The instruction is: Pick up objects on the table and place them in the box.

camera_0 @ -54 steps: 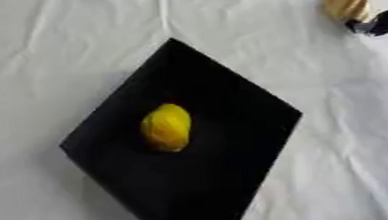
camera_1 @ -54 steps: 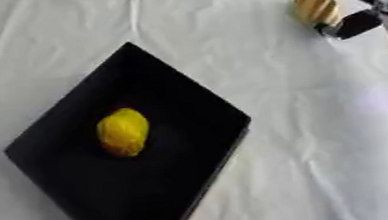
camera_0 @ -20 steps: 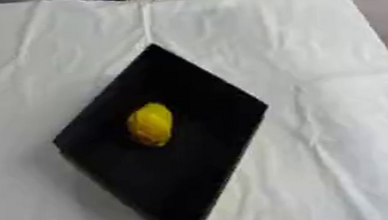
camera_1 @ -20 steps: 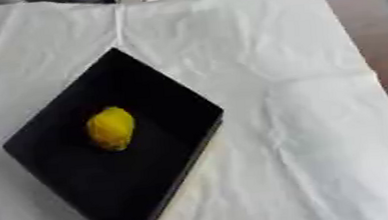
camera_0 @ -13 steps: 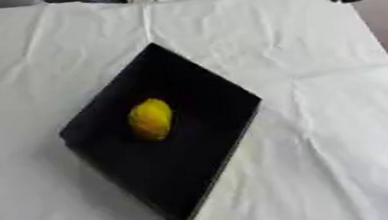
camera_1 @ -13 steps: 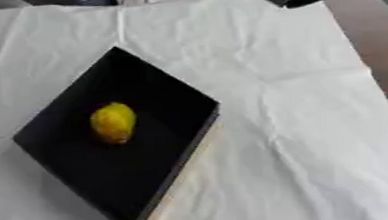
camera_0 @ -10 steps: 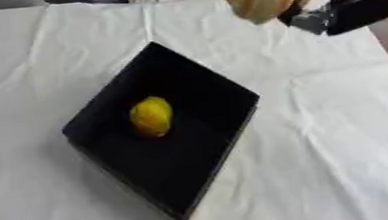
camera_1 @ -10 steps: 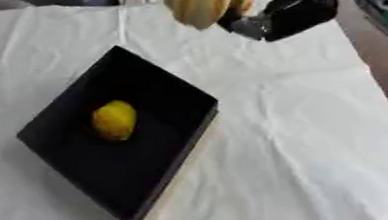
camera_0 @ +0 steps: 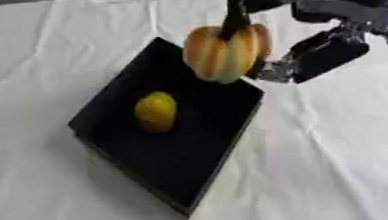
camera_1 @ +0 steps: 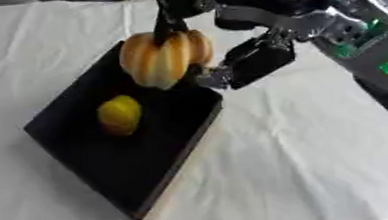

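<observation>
Right hand [camera_0: 285,3]: reaches in from the upper right, fingers closed round the body of a pumpkin
Pumpkin [camera_0: 226,52]: orange and yellow striped, hanging from the hand above the far corner of the box
Box [camera_0: 192,152]: black, shallow, turned cornerwise on the white cloth [camera_0: 343,169]
Lemon [camera_0: 156,112]: yellow, lying inside the box, left of the pumpkin and lower in view
Left hand: not seen
</observation>
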Tool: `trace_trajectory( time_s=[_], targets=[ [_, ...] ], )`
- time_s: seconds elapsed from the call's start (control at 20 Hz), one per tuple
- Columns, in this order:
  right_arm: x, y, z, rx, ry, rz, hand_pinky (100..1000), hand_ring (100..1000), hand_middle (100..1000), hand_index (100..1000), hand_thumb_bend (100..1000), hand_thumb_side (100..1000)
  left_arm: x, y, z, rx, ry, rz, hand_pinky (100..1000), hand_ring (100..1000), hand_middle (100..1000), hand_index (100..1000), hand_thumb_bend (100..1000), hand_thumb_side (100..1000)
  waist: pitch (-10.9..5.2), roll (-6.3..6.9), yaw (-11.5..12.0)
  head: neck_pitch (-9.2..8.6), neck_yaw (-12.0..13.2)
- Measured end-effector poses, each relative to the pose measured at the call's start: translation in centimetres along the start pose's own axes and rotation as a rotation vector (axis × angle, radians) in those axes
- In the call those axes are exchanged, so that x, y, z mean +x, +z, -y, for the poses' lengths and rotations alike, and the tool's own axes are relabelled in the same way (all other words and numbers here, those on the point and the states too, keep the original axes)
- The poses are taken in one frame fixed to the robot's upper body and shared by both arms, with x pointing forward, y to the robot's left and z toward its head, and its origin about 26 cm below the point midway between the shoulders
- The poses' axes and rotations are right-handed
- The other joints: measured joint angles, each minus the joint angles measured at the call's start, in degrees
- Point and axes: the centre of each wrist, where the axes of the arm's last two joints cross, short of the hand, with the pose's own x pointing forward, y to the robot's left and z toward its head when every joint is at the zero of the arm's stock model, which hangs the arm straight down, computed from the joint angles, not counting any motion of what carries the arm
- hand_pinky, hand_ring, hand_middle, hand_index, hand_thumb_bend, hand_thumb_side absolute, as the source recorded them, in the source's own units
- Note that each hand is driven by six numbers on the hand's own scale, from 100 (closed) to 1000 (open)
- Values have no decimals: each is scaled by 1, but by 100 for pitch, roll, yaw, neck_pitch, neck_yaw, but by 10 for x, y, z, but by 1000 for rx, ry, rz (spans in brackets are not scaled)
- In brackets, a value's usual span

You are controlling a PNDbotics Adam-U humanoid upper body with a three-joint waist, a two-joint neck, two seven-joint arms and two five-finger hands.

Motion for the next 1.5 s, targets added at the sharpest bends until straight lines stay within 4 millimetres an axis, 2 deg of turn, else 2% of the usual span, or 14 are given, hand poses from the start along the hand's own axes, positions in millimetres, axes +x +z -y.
trace_trajectory(
  time_s=[0.55, 0.6, 0.65, 0.7, 0.75, 0.8, 0.85, 0.9, 1.0, 1.25, 1.4, 1.5],
  targets=[
    [17, -16, -33, 97, 10, -29, 674, 606, 369, 596, 163, 190, -1, 3, 1, -1, 2, -14, 824, 768, 754, 877, 391, 511, 60, -1, 59, 39, 106],
    [18, -17, -35, 105, 14, -30, 696, 657, 452, 659, 239, 223, -1, 3, 1, -2, 3, -15, 824, 768, 754, 877, 393, 510, 62, -1, 75, 39, 110],
    [19, -18, -36, 112, 22, -29, 700, 671, 467, 669, 260, 233, -1, 3, 1, -2, 4, -16, 824, 768, 754, 877, 393, 510, 66, -2, 80, 39, 111],
    [19, -18, -36, 122, 31, -29, 779, 839, 735, 832, 448, 353, -1, 3, 1, -2, 5, -18, 824, 768, 754, 877, 393, 511, 73, -4, 80, 39, 111],
    [20, -18, -37, 136, 43, -25, 800, 868, 778, 855, 441, 335, -1, 4, 2, -1, 7, -20, 824, 768, 754, 877, 394, 512, 79, -5, 80, 39, 111],
    [20, -18, -38, 150, 55, -19, 856, 946, 863, 913, 425, 217, -1, 4, 2, -2, 7, -21, 824, 768, 754, 877, 394, 512, 83, -7, 80, 39, 112],
    [21, -18, -39, 166, 67, -12, 872, 977, 887, 927, 466, 311, -1, 4, 2, -2, 7, -22, 824, 768, 754, 877, 394, 512, 84, -9, 80, 39, 113],
    [21, -18, -40, 180, 80, 0, 889, 1000, 917, 941, 559, 398, -1, 4, 2, -3, 7, -22, 824, 769, 754, 877, 394, 513, 85, -10, 79, 39, 114],
    [21, -18, -40, 201, 102, 25, 894, 1000, 925, 942, 572, 438, -1, 4, 2, -3, 8, -22, 824, 769, 754, 877, 396, 511, 85, -10, 76, 39, 116],
    [19, -17, -38, 185, 124, 43, 892, 1000, 933, 939, 554, 439, -1, 4, 2, -4, 9, -22, 825, 770, 754, 877, 397, 510, 84, -7, 57, 39, 116],
    [17, -16, -35, 158, 133, 34, 882, 1000, 924, 934, 568, 421, 0, 4, 3, -5, 11, -23, 825, 770, 755, 877, 398, 510, 83, -5, 41, 33, 116],
    [16, -15, -33, 132, 137, 17, 856, 972, 878, 917, 579, 373, 0, 4, 3, -5, 12, -23, 825, 770, 754, 877, 398, 510, 82, -3, 37, 18, 116]
  ],
)
